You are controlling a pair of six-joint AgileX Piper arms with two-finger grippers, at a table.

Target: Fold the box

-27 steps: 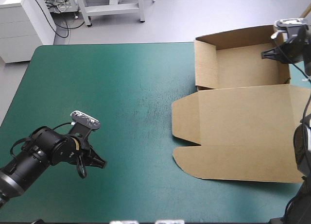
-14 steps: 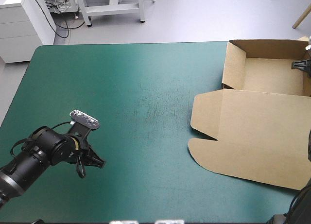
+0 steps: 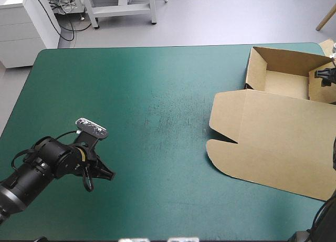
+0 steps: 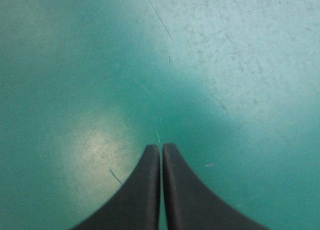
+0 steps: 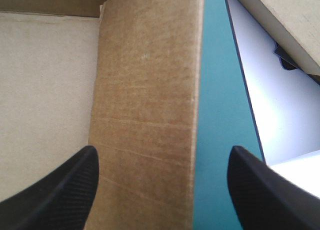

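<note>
The brown box [image 3: 273,142] lies at the table's right side as an open tray [image 3: 286,79] with raised walls at the far end and its lid flat toward the front. My right gripper [image 3: 324,74] is at the tray's right wall. In the right wrist view that gripper [image 5: 162,152] stands open, its fingers [image 5: 65,185] apart on either side of the wall [image 5: 145,80], not gripping it. My left gripper [image 3: 107,175] hovers over bare teal-green cover at the front left, far from the box. In the left wrist view it [image 4: 161,147] is shut on nothing.
The table's right edge [image 5: 240,90] runs close beside the tray's right wall, with floor beyond. Another piece of brown board [image 5: 280,20] shows past that edge. A white cabinet [image 3: 26,21] stands off the far left corner. Bare teal-green cover [image 3: 147,105] spans the middle and left.
The box has slid to the right and turned slightly, pulled by the right gripper. That gripper, shut on the tray's right wall earlier, now stands open. The left arm has not moved.
</note>
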